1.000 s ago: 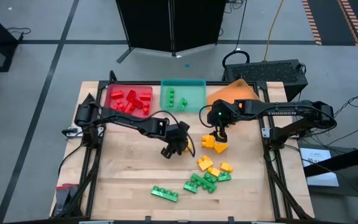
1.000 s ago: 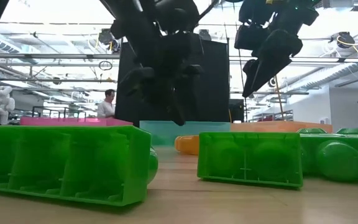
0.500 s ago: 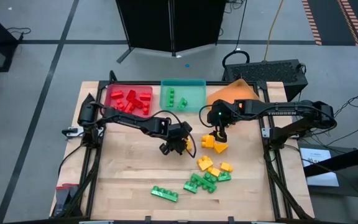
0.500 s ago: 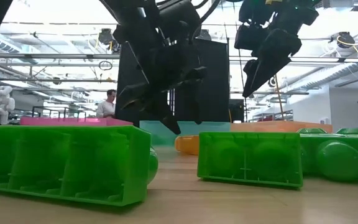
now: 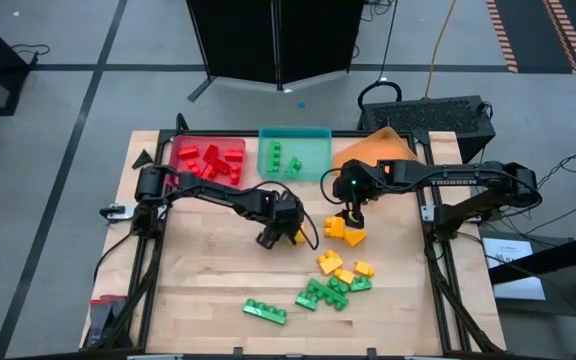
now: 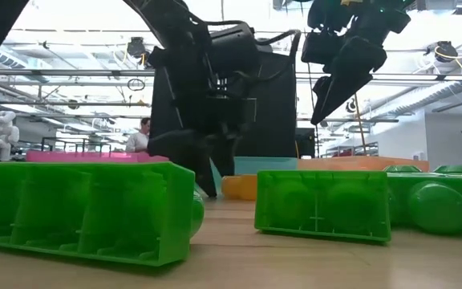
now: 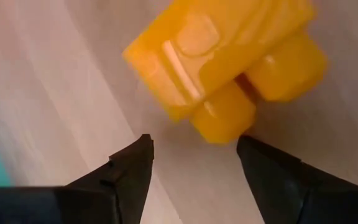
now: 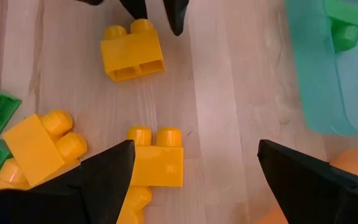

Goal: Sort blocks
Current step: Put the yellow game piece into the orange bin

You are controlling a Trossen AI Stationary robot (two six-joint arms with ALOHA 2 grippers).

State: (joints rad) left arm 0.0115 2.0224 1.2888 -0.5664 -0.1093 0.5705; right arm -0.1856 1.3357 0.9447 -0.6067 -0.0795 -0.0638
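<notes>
Wooden table (image 5: 198, 280), with red tray (image 5: 208, 160), teal tray (image 5: 294, 152) and orange tray (image 5: 373, 153) along its far edge. Since the earlier frame the left gripper (image 5: 286, 233) has moved down toward the table and a little to the left. Its fingers stand partly open and empty, with a yellow block (image 7: 219, 59) lying just ahead between the tips. Right gripper (image 5: 349, 218), spread wide and empty, hovers over more yellow blocks (image 8: 151, 163) near the orange tray.
</notes>
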